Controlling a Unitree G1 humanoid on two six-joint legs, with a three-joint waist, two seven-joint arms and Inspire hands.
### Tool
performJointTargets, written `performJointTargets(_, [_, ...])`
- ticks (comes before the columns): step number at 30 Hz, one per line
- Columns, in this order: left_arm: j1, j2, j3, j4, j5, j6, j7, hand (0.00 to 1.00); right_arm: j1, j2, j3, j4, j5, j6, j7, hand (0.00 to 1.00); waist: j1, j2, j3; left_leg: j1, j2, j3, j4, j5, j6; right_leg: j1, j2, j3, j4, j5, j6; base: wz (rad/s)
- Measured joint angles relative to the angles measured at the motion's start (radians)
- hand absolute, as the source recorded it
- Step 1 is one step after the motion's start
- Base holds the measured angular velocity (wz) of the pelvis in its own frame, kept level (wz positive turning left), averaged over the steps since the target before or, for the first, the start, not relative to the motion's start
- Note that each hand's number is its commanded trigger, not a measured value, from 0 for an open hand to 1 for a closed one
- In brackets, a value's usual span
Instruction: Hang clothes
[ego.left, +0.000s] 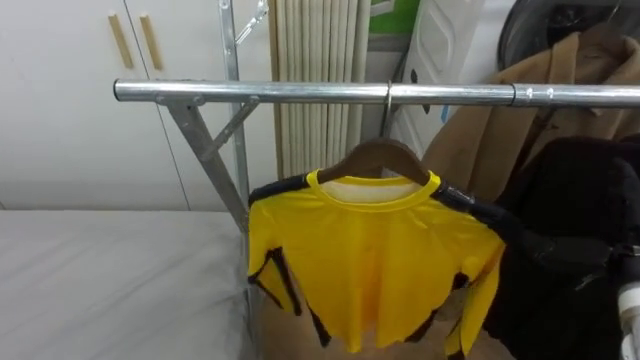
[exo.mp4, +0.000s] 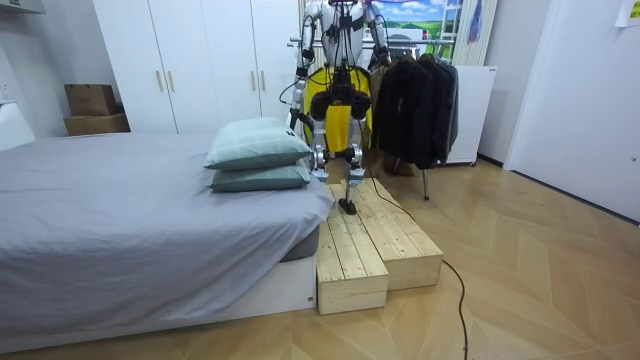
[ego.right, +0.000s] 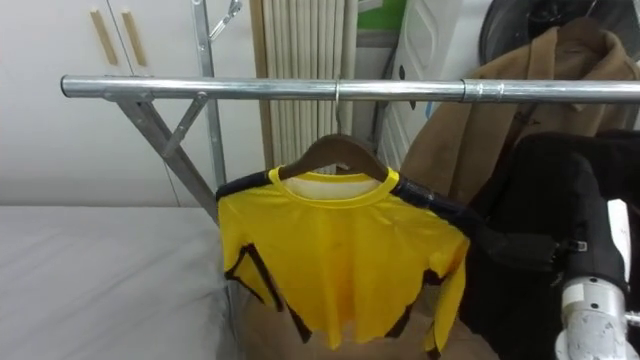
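Observation:
A yellow long-sleeved shirt (ego.left: 375, 260) with dark trim hangs on a brown wooden hanger (ego.left: 380, 158). The hanger's hook sits over the horizontal metal rail (ego.left: 300, 92) of a clothes rack. The shirt hangs straight, its sleeves drooping at both sides. My right hand (ego.right: 525, 250) comes in from the lower right and lies dark against a black garment, just beside the shirt's right shoulder and sleeve. In the room view I stand on a wooden step (exo.mp4: 375, 235) facing the rack, with the yellow shirt (exo.mp4: 318, 90) in front of me.
A black coat (ego.left: 585, 215) hangs on the same rail to the right, with a tan coat behind the rail. The rack's slanted brace (ego.left: 205, 150) is at the left. A grey bed (ego.left: 110, 280) lies to the lower left, with white wardrobes (ego.left: 90, 100) behind.

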Motion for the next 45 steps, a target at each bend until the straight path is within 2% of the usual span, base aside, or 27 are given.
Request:
performJointTargets(8, [0.001,0.0,-0.006,0.0,-0.005,0.0,0.001,0.0,0.024,0.0,0.0,0.044,0.009,-0.003,0.001,0.0,-0.001,-0.001,-0.0005,0.0,0.0,0.001,0.0,0.0,0.0,0.001,0.0,-0.003,-0.001,0.0,0.0,0.01])
performJointTargets(15, [0.012,0.0,-0.005,0.0,-0.014,-0.003,0.002,0.0,0.136,0.005,0.0,0.055,0.005,-0.003,0.0,0.0,-0.011,-0.001,-0.0002,0.006,0.0,0.005,-0.004,0.0,0.0,0.004,0.002,0.008,-0.001,-0.001,0.0,-0.02])
performJointTargets(20, [0.034,0.0,-0.015,0.0,-0.014,-0.002,0.002,0.0,0.211,0.046,0.002,0.091,0.013,-0.007,0.0,0.0,-0.026,0.0,0.0006,0.019,0.002,0.026,-0.006,0.0,0.0,0.007,0.005,0.027,0.001,-0.001,0.0,-0.14])
performJointTargets(26, [0.033,0.0,-0.004,-0.001,-0.014,-0.001,0.002,0.0,0.259,0.108,0.003,0.255,0.06,-0.013,0.001,0.0,-0.032,0.007,0.0042,0.019,0.003,0.033,-0.006,0.0,0.0,0.005,0.009,0.039,0.001,-0.001,0.0,-0.04])
performJointTargets(28, [0.031,0.0,-0.004,0.0,-0.015,-0.001,0.002,0.0,0.263,0.129,0.004,0.353,0.065,-0.036,0.008,0.0,-0.031,0.01,0.0042,0.02,0.004,0.041,-0.006,0.0,0.0,0.005,0.012,0.05,0.001,-0.002,0.001,-0.02])
performJointTargets(33, [0.037,-0.004,-0.002,0.002,-0.014,-0.002,0.003,0.0,0.282,0.138,0.004,0.541,0.086,-0.045,0.07,0.0,-0.03,0.028,0.0106,0.035,0.006,0.055,-0.009,0.0,0.0,0.014,0.013,0.058,0.001,0.0,-0.001,-0.1])
performJointTargets(39, [0.036,-0.008,0.02,0.002,-0.013,-0.002,0.003,0.0,0.309,0.15,-0.001,0.701,0.098,-0.049,0.123,0.0,-0.041,0.047,0.0068,0.034,0.007,0.071,-0.009,0.0,0.0,0.014,0.013,0.059,0.0,-0.002,-0.002,0.0])
performJointTargets(43, [0.034,-0.012,0.016,0.002,-0.017,-0.004,0.003,0.0,0.318,0.153,0.0,0.781,0.135,-0.055,0.132,0.0,-0.054,0.056,-0.0025,0.035,0.007,0.071,-0.009,0.0,0.0,0.014,0.012,0.057,0.001,-0.002,-0.002,0.0])
performJointTargets(45, [0.028,-0.012,0.016,0.002,-0.023,-0.004,0.003,0.0,0.319,0.155,0.0,0.814,0.146,-0.058,0.145,0.0,-0.055,0.06,-0.0014,0.037,0.007,0.071,-0.009,0.0,0.0,0.014,0.012,0.059,0.001,-0.002,-0.002,-0.03])
